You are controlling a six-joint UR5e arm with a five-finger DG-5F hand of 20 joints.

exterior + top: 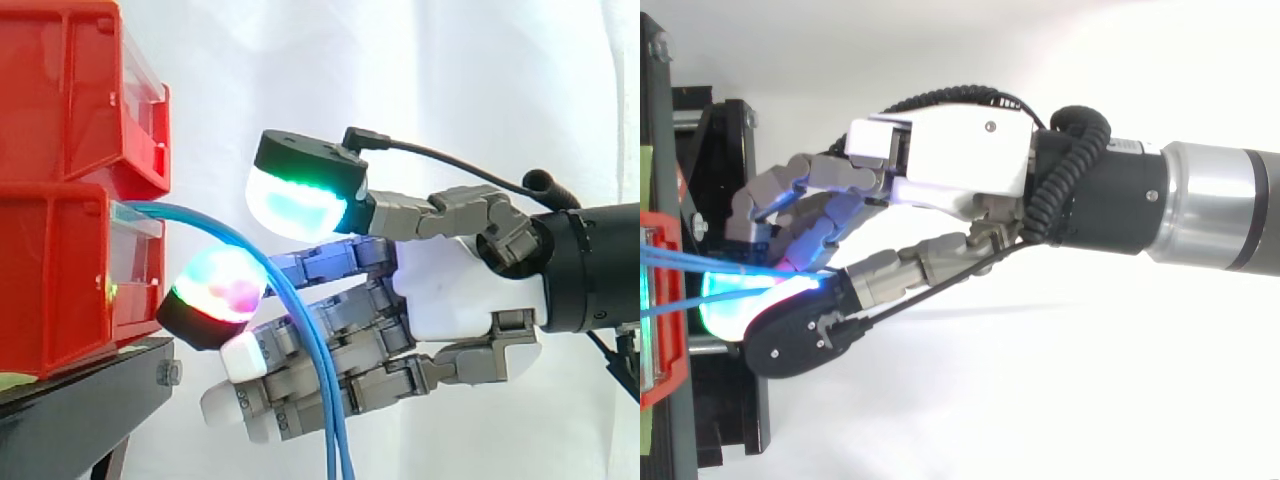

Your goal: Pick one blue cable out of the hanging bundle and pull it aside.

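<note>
1. Hand (460,290) just right of red bin (60,270): thumb & fingers apart, nothing clamped.
2. Blue cables (316,360) leave bin, hang between thumb & fingers.
3. Risk: closing now prob. grabs both, not one.

The blue cables (330,420) drop past the side view's bottom edge, so their lower ends are lost to me, and their upper ends vanish into the front of the lower red bin (60,290). Both bins are cut off at the left, the upper red bin (70,90) at the top too. From above, the cables slip under the hand (960,150) (just where it matters), and whether it grips one I can't tell. The arm (600,265) runs off the right edge.
</note>
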